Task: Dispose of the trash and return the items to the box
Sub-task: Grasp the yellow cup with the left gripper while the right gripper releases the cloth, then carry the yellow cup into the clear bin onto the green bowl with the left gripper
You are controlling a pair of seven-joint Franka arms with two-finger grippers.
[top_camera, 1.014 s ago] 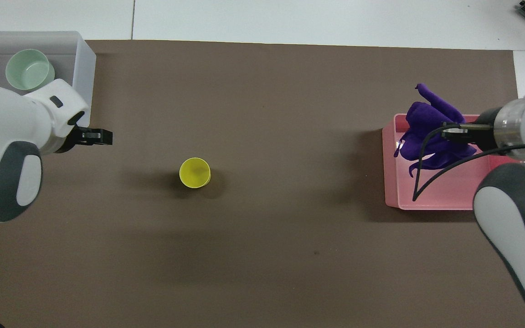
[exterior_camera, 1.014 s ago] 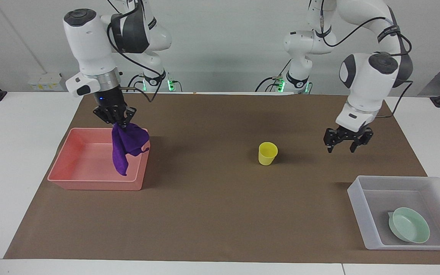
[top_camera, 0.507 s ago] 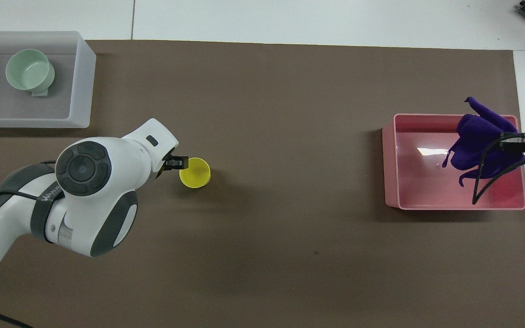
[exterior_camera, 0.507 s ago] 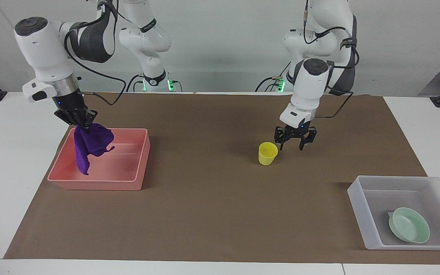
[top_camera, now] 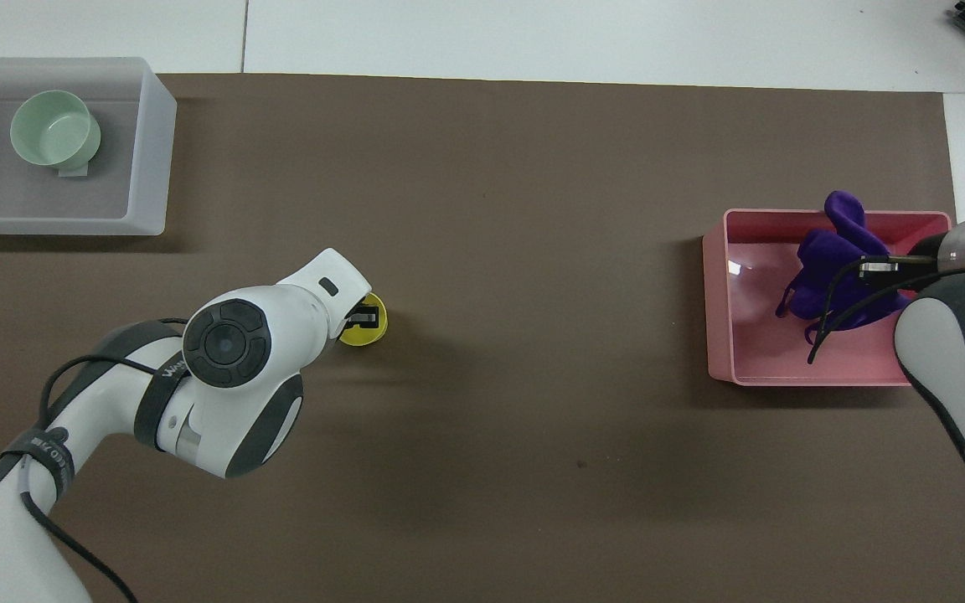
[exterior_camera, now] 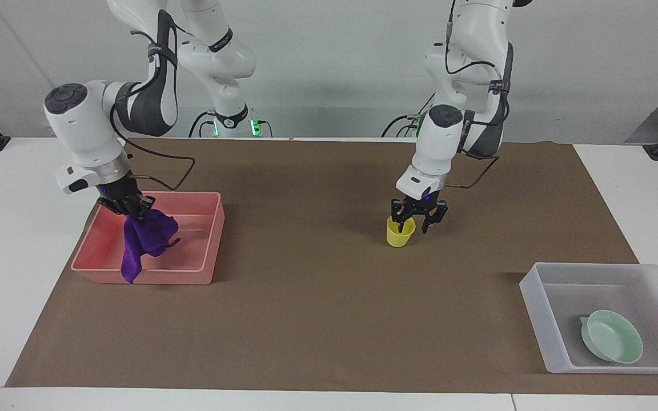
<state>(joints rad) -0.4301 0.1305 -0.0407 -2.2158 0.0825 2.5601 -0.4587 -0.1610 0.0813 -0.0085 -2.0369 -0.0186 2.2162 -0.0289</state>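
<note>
The yellow cup (exterior_camera: 398, 237) stands upright on the brown mat mid-table; it also shows in the overhead view (top_camera: 375, 332). My left gripper (exterior_camera: 416, 221) is open and low over the cup, its fingers straddling the rim on the overhead view's left side. My right gripper (exterior_camera: 129, 208) is shut on the purple cloth (exterior_camera: 147, 240), which hangs down into the pink bin (exterior_camera: 180, 277); the cloth (top_camera: 826, 268) shows over the bin (top_camera: 721, 310) from overhead too. The mint-green bowl (exterior_camera: 614, 337) lies in the translucent tray (exterior_camera: 540, 319) at the left arm's end.
The brown mat (exterior_camera: 317, 319) covers most of the white table. The tray (top_camera: 152, 151), holding the bowl (top_camera: 51, 130), sits farther from the robots than the cup. The pink bin stands at the right arm's end.
My left gripper swung from near the tray to the cup and came down on its rim. My right gripper carried the cloth over the bin and lowered it inside.
</note>
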